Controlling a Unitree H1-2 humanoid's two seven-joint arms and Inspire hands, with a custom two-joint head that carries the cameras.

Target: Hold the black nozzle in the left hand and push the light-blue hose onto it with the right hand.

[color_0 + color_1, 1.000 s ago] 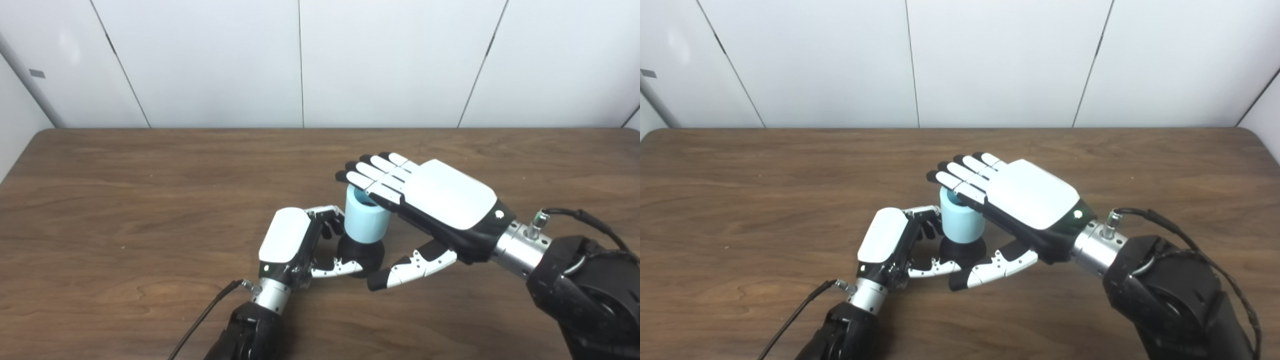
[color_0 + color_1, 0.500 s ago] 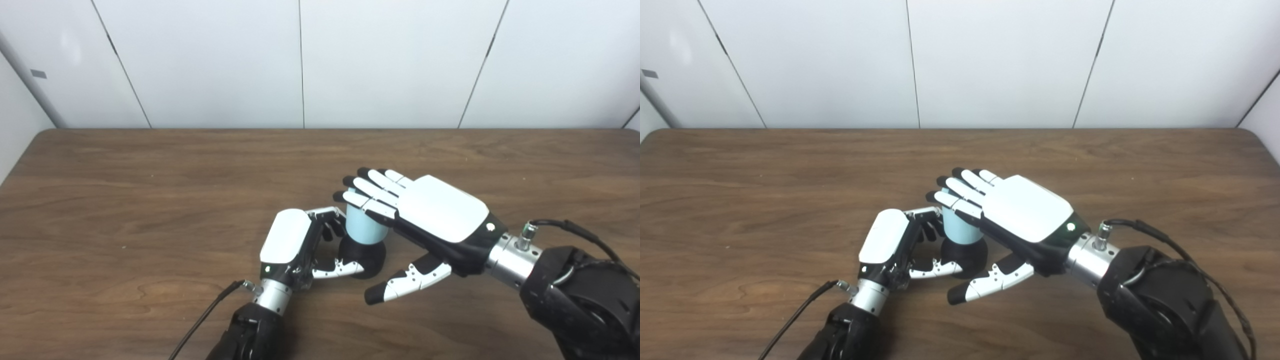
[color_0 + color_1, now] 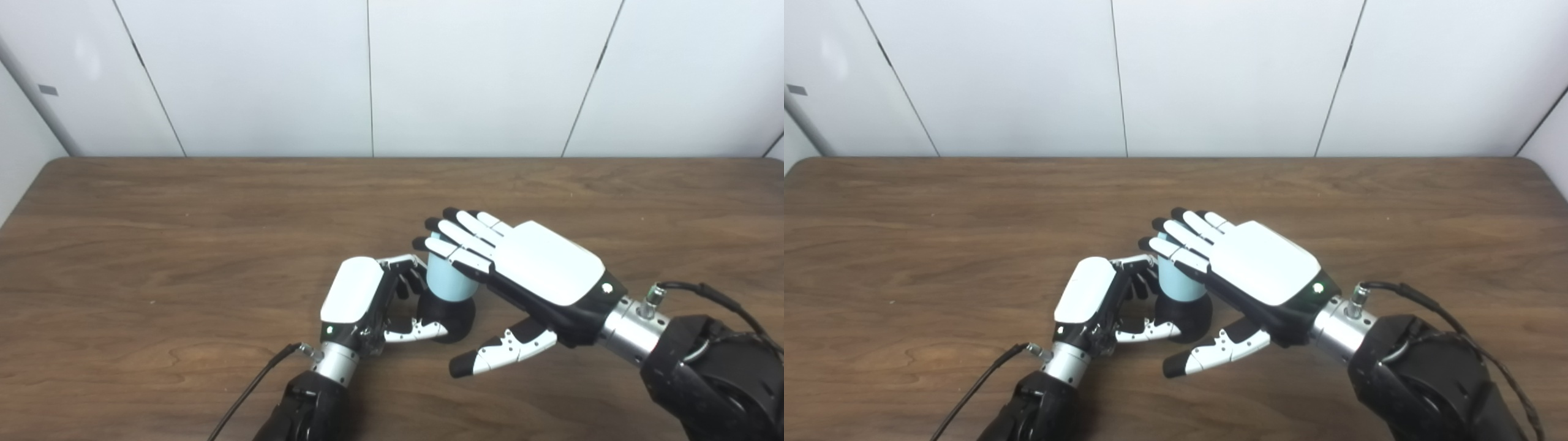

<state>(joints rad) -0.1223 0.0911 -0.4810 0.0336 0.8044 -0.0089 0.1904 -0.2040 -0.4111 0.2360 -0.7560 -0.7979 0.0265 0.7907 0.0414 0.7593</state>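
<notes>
Right hand (image 3: 539,269) flat, palm down, fingers (image 3: 456,236) held out straight and a little spread, lying across the top of the light-blue hose (image 3: 446,282). Thumb sticks out low toward 7 o'clock, off the hose and touching nothing. It grips nothing; it only bears on the hose from above. Its arm enters from 4 o'clock, a black cable looping off the wrist.

Worktop (image 3: 153,233), dark wood grain, fills most of the scene, with white wall panels behind it at 12 o'clock.

Left hand (image 3: 361,303) sits at about 9 o'clock of the hose, back of the hand up, fingers curled round the far side and thumb reaching along the near side of the black nozzle (image 3: 450,318). It is closed on the nozzle's rounded base. Its arm comes up from 6 o'clock, a thin black cable trailing toward 7 o'clock.

Hose stands upright as a short, wide tube, its lower end seated on the nozzle. Upper rim mostly hidden under the right fingers.

Nozzle rests on the worktop, near centre, slightly toward 5 o'clock; only its dark bulbous bottom shows below the hose.
</notes>
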